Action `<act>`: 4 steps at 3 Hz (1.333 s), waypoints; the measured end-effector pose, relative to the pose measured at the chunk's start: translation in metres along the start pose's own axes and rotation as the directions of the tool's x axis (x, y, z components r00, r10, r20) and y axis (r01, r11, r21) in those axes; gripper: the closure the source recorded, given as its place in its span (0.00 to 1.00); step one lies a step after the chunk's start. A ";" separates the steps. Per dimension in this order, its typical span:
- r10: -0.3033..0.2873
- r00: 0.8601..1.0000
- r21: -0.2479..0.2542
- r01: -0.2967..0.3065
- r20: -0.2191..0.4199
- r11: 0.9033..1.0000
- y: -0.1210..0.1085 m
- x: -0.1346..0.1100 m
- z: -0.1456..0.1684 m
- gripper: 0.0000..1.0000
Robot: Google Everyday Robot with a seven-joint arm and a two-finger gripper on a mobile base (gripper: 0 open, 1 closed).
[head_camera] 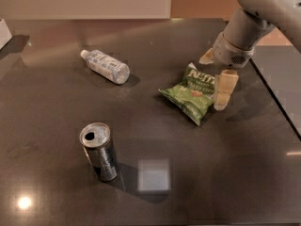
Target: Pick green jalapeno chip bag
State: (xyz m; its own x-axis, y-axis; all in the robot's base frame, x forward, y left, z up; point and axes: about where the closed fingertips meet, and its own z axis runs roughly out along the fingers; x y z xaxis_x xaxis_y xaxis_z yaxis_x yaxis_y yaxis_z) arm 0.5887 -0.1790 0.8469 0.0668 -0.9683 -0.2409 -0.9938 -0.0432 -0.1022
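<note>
The green jalapeno chip bag [194,93] lies flat on the dark table, right of centre, with its white "Kettle" lettering facing up. My gripper [212,82] hangs from the arm at the upper right, low over the bag's right end. It is open: the near finger [224,89] stands against the bag's right edge, and the far finger [207,57] sits just behind the bag's top corner. The bag rests on the table and is not held.
A clear plastic water bottle [105,66] lies on its side at the back left. An opened dark drink can [99,150] stands upright at the front left. The table's right edge [277,102] runs diagonally close to the arm.
</note>
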 end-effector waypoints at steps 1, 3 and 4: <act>0.004 1.000 -0.005 -0.004 -0.011 1.000 -0.005 0.002 0.010 0.00; 0.013 0.999 -0.017 -0.014 -0.041 1.000 -0.009 0.001 0.019 0.15; 0.009 0.998 -0.031 -0.011 -0.063 0.999 -0.011 0.000 0.018 0.46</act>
State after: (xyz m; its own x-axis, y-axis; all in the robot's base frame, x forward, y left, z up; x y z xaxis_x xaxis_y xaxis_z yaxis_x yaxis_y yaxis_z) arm 0.6011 -0.1737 0.8304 0.0519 -0.9823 -0.1802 -0.9968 -0.0398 -0.0700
